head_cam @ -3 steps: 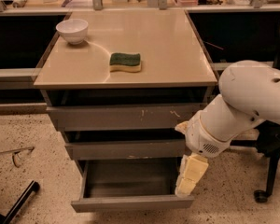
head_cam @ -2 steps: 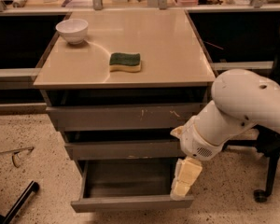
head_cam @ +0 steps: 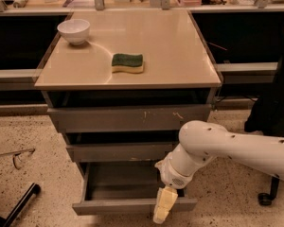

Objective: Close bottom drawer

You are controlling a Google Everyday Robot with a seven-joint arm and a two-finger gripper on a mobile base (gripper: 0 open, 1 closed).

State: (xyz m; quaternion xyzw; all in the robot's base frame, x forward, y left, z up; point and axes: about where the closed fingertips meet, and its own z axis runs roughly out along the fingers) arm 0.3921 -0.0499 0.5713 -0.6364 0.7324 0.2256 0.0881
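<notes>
1. Drawer report: the bottom drawer (head_cam: pixel 113 206) stands pulled well out from the cabinet. It is the lowest of three, and its shallow grey tray is in plain sight.
2. And the gripper (head_cam: pixel 164 205) hangs low at the right end of that drawer's front. It points down toward the floor and overlaps the front edge.
3. The gripper is spread open, but whether it actually touches the metal cannot be told from this angle.
4. The white arm (head_cam: pixel 227 148) reaches in from the right, its rounded wrist sitting just above the drawer's right corner.
5. Up above, the middle drawer (head_cam: pixel 118 151) and top drawer (head_cam: pixel 128 118) sit much further in. The top one has pale scratches right of centre.
6. On the tabletop (head_cam: pixel 175 46), a white bowl (head_cam: pixel 74 30) sits at the far left corner. A green-topped sponge (head_cam: pixel 128 62) lies near the middle, well apart from it.
7. A dark chair (head_cam: pixel 274 103) stands at the right edge.
</notes>
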